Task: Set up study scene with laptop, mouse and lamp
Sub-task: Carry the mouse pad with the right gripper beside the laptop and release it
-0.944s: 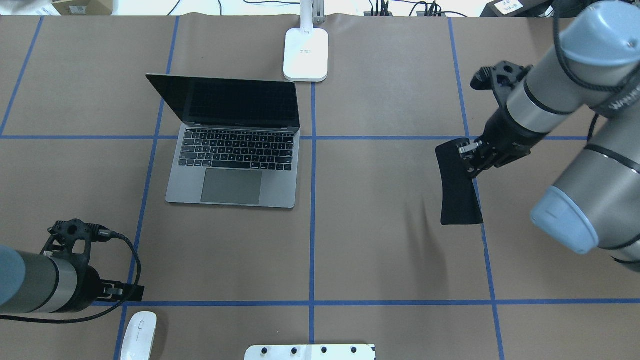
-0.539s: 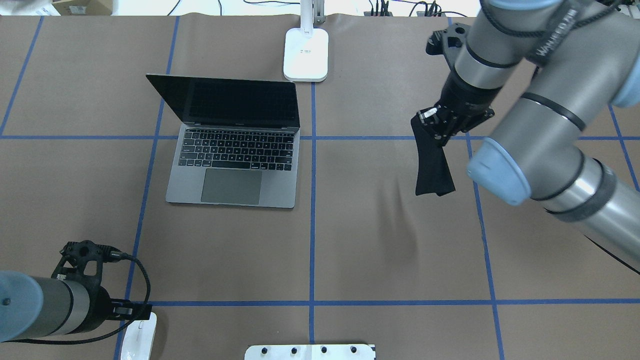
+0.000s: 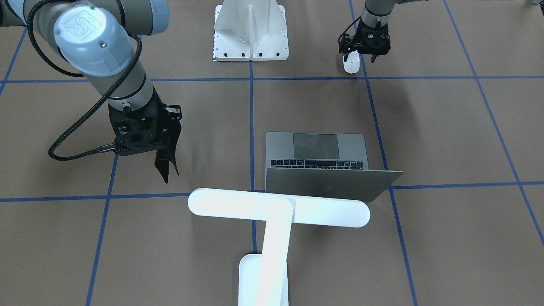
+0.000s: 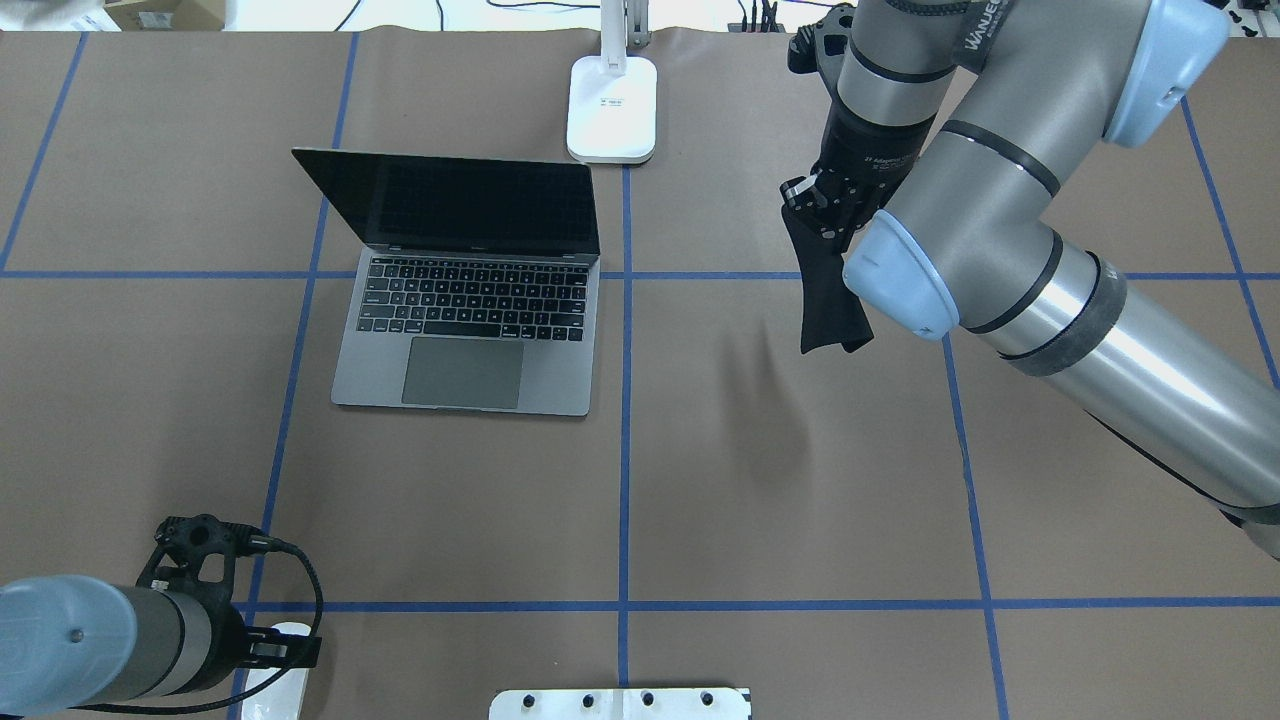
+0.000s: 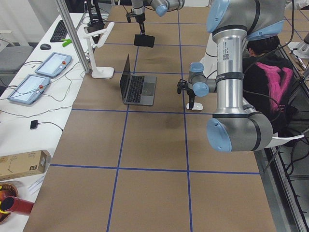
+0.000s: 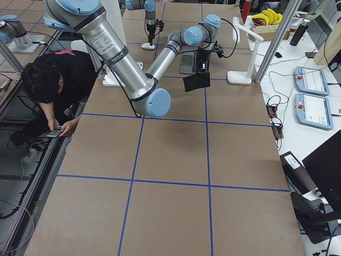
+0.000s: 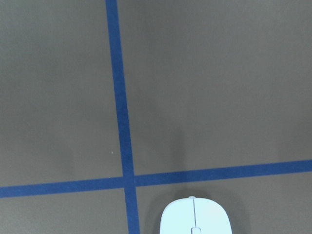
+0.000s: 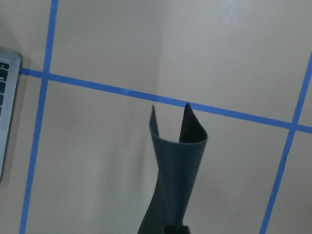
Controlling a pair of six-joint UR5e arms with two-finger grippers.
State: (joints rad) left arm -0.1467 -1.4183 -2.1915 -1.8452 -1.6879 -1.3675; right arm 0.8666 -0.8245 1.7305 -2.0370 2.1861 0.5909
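The black two-finger left gripper hangs with jaws apart and empty, low over the small glossy white oval mouse. The mouse lies near the table's robot-side edge, its long axis pointing away from the robot and crosswise to the jaw gap. The right gripper is closed, pinching a limp black mouse pad.

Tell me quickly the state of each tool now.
Left tool: over the mouse, open.
Right tool: closed on the black mouse pad.
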